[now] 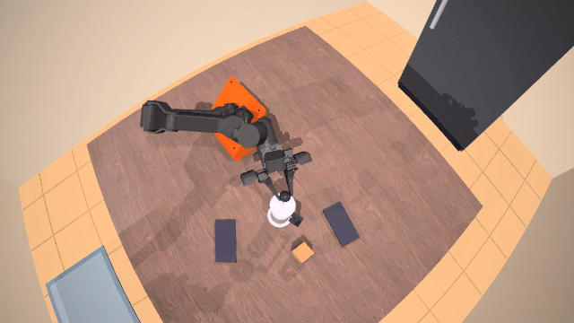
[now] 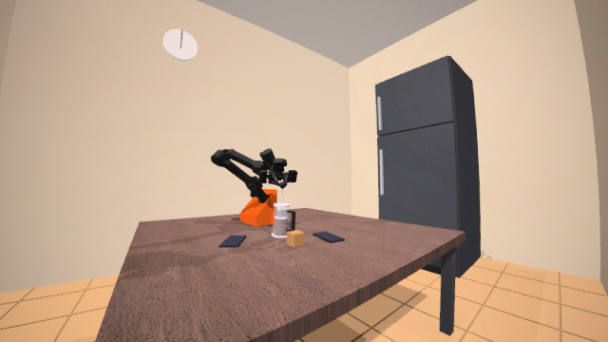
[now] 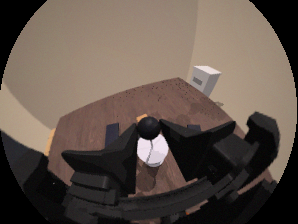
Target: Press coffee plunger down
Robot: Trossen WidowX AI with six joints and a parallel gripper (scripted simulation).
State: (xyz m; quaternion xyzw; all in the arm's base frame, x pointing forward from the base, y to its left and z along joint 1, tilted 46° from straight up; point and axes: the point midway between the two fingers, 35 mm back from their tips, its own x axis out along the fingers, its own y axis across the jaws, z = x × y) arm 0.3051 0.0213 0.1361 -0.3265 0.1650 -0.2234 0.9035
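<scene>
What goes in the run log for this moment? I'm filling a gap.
phase: plunger grasped | gripper: shut on plunger knob | plunger: partly pressed down | coffee press: upright | next: press down

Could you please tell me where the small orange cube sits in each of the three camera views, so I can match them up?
Top: orange cube lies lower centre, just below the coffee press.
Exterior: the cube sits mid-frame on the table, right of the press.
Wrist: just visible beyond the plunger knob, which partly hides it.
Shared landmark: the coffee press.
</scene>
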